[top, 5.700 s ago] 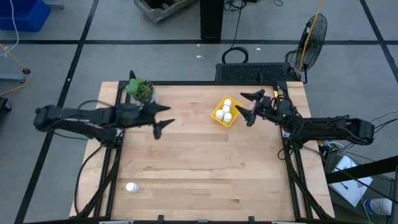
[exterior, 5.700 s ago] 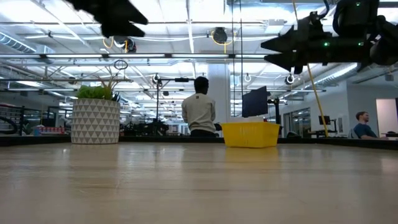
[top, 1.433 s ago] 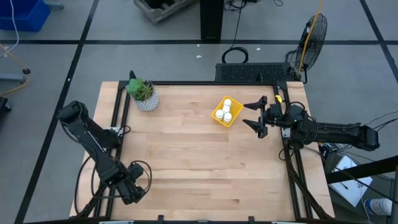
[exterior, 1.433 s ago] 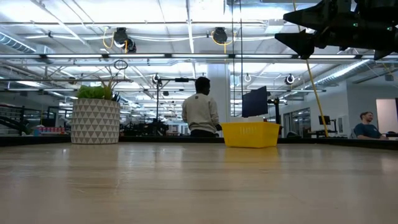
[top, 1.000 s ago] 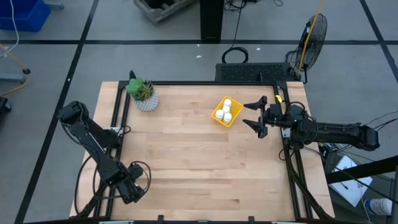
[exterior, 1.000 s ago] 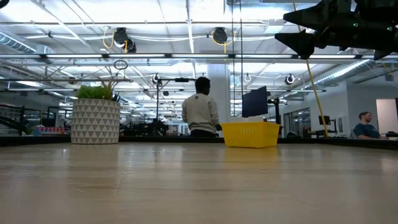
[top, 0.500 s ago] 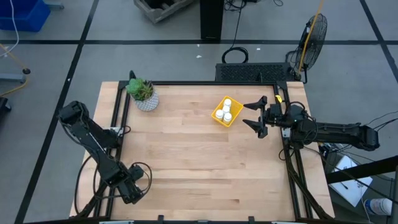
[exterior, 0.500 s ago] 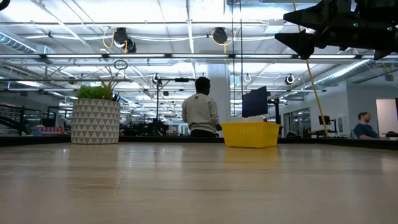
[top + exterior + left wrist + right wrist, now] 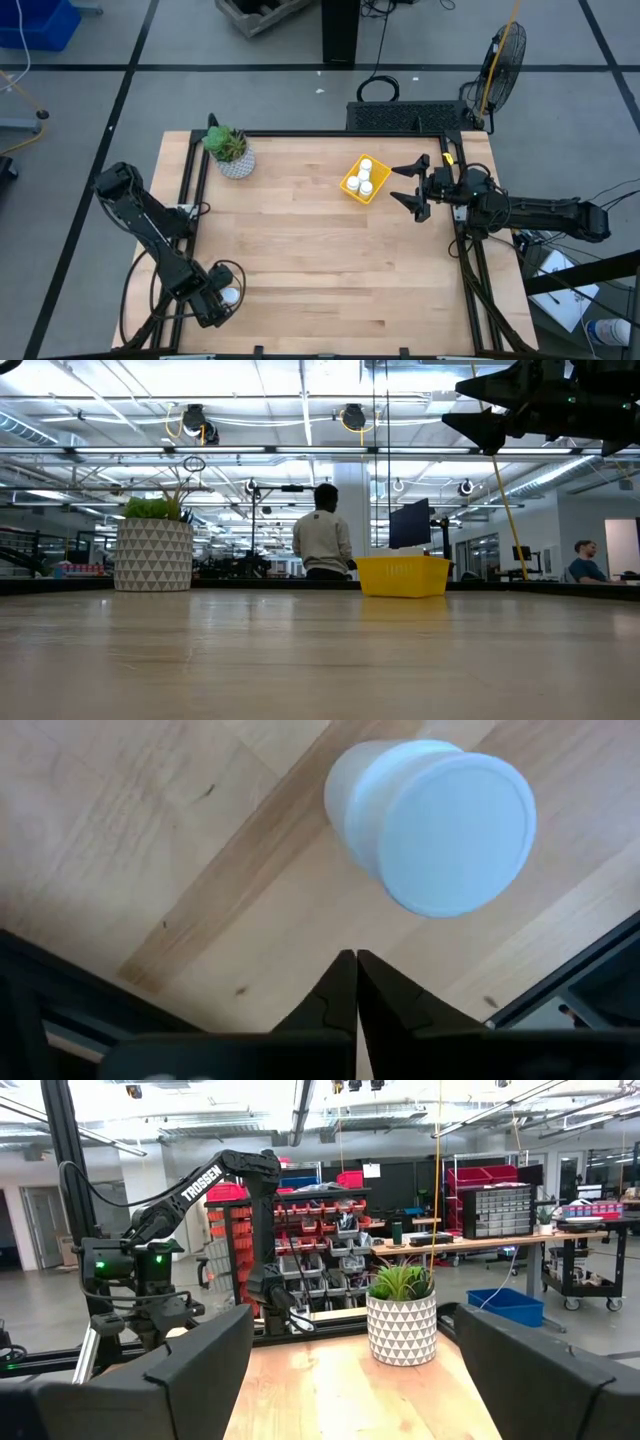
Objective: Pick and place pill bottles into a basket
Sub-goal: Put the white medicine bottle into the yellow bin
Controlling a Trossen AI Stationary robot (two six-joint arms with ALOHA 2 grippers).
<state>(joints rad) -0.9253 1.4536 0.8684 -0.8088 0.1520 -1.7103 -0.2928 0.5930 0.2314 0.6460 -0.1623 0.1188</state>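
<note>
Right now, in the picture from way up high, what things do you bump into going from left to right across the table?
Left tool with a white bottle right beside it, near the front corner → potted plant → yellow basket with four bottles inside → right tool, open above the table.

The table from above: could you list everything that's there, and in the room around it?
pill bottles in the basket: four, white, standing together in it
loose pill bottle: one, white, on the table's left corner far from the plant, just past the left gripper's tips, not held
basket: one, yellow, right of the table's middle
plant pot: one, white patterned with a green plant, far left corner
table: one, light wood
fan: one, black, on the floor beyond the table
people: two, seated in the room behind
left gripper: dark, shut on nothing
right gripper: dark, open, beside the basket
</note>
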